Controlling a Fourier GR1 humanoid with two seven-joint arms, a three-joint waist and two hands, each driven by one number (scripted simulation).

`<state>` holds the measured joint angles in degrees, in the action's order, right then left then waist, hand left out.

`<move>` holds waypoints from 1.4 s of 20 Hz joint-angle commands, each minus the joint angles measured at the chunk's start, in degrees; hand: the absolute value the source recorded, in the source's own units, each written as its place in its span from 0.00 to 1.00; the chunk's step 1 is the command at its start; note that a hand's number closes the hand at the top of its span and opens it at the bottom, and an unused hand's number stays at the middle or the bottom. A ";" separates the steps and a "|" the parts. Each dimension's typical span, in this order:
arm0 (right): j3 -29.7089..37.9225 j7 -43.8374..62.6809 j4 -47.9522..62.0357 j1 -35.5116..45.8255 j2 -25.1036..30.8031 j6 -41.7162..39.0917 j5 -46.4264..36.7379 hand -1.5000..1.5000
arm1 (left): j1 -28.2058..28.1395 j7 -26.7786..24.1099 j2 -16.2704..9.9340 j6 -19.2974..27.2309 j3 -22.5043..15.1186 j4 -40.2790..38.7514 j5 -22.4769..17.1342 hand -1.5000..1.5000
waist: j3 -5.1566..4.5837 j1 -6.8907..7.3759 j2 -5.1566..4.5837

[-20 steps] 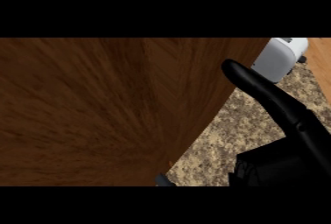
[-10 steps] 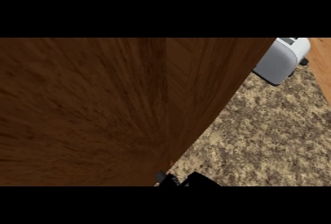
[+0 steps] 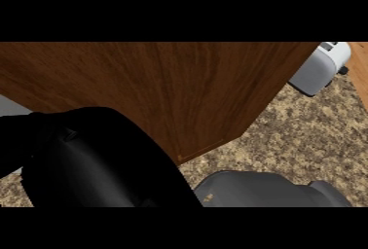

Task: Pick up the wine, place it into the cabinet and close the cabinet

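A speckled stone counter [image 3: 302,136] carries a grey toaster [image 3: 320,68] at the upper right. A broad brown cabinet door [image 3: 165,87] fills the upper view, angled across the counter, so it probably stands open or mid-swing. The wine shows nowhere, perhaps already shelved behind the door. A black hand [image 3: 93,160] looms at lower left against the panel; its finger state cannot be told. A grey forearm [image 3: 266,192] lies at the lower edge.

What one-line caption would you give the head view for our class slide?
A black hand looms before the wooden cabinet door, with a grey forearm and a toaster on the speckled counter.
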<state>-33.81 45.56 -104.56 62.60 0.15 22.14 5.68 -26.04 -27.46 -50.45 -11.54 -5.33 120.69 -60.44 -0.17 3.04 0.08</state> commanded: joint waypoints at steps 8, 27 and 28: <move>5.87 -16.12 33.11 14.61 -0.15 3.60 7.98 1.00 | 0.05 2.23 -1.66 -10.28 7.72 -6.88 -5.65 1.00 | -0.05 0.74 -0.87; 10.36 -36.51 54.91 6.68 6.24 -3.84 6.24 1.00 | 0.53 4.55 -0.83 -7.50 12.04 -4.69 -6.99 1.00 | 0.10 -0.59 -1.75; 9.80 -36.92 55.77 6.61 6.79 -4.15 5.50 1.00 | 1.09 4.96 -1.60 -7.73 12.53 -4.12 -7.53 1.00 | 0.08 -0.48 -2.03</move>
<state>-26.74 9.57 -59.24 73.88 0.60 17.49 12.45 -25.46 -22.90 -51.73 -19.71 6.74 116.15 -67.94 -1.00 4.04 2.53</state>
